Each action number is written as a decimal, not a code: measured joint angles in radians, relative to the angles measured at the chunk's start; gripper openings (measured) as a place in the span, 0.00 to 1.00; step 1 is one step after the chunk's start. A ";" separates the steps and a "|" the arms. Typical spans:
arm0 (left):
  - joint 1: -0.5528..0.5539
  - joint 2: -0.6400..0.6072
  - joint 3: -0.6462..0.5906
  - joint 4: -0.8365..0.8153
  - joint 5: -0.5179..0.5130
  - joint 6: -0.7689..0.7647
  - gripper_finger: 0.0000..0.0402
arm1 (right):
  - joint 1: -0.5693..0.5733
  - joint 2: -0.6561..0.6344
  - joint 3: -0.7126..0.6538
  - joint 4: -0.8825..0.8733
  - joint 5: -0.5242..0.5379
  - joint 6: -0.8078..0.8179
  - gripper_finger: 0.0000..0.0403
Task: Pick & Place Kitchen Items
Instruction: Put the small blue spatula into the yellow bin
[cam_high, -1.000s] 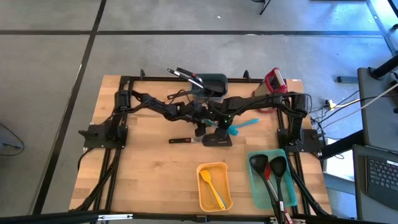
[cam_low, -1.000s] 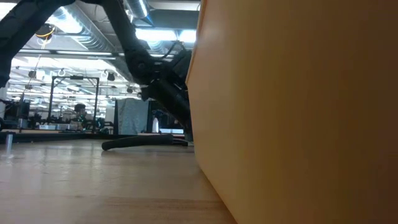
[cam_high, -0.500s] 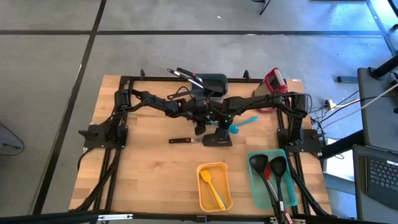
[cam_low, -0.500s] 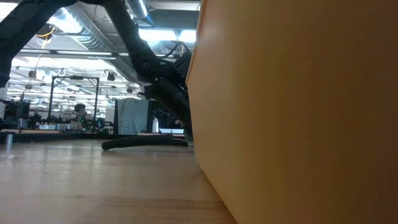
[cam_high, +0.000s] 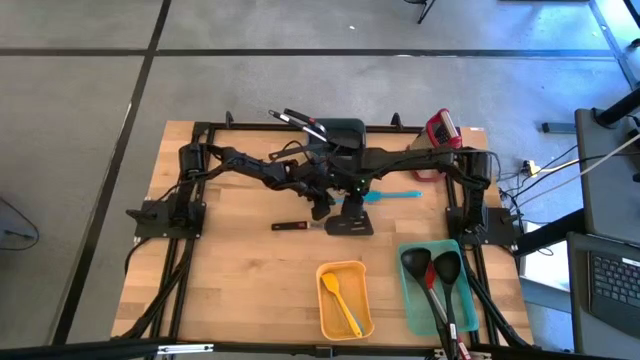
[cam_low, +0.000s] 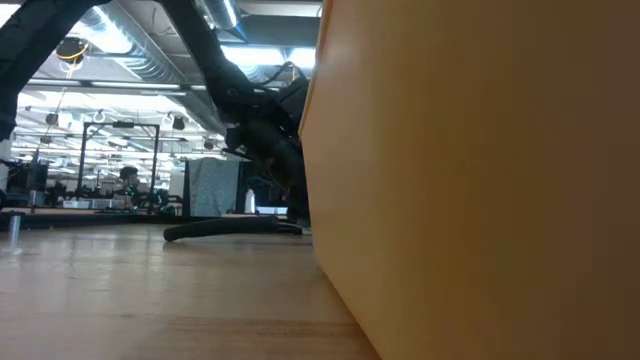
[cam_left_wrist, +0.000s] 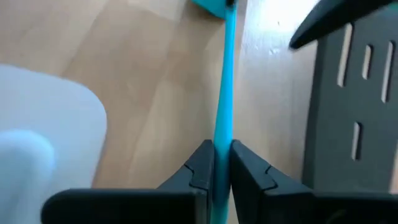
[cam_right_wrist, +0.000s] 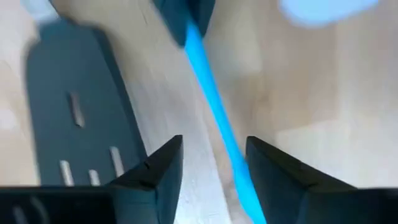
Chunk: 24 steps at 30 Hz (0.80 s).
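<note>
A: Mid-bench, both arms meet over a teal spatula (cam_left_wrist: 223, 106). The left gripper (cam_left_wrist: 216, 163) has its two fingers pressed in on the spatula's thin handle, pinching it just above the wooden bench (cam_high: 240, 270)

B: And the right gripper (cam_right_wrist: 211, 165)?

A: Its jaws stand spread, one finger on either side of the same teal handle without touching it, as the right wrist view shows. From overhead the spatula (cam_high: 395, 195) runs out from the meeting point toward the bench's right edge

B: What lies beside it?

A: A black slotted turner (cam_high: 349, 222) flat on the wood, just beside the grippers on the near side, its short red-and-black handle end (cam_high: 291, 226) pointing toward the left edge. Both wrist views catch its slotted blade next to the spatula

B: The rest of the kitchen items?

A: Near the front edge, a yellow bin (cam_high: 345, 300) holds an orange-headed spatula (cam_high: 338, 297). Next to it at the front right corner, a teal bin (cam_high: 412, 305) holds two black ladles (cam_high: 431, 270) with red-trimmed handles. At the back edge sits a dark tray (cam_high: 340, 131) with utensil handles sticking out, and a red item (cam_high: 441, 128) rests near the back right corner

B: The low camera?

A: Mostly filled by the yellow bin's wall (cam_low: 480, 180), with an arm reaching down behind it
</note>
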 joint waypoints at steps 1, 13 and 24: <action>-0.001 -0.012 -0.001 -0.019 0.003 0.000 0.06 | 0.000 0.000 0.024 -0.013 0.002 -0.009 0.45; -0.003 -0.133 -0.005 -0.155 0.012 -0.007 0.06 | -0.003 -0.005 0.221 -0.123 -0.118 -0.047 0.47; -0.046 -0.129 -0.051 -0.177 -0.011 0.027 0.06 | -0.014 -0.007 0.002 0.017 -0.175 -0.142 0.47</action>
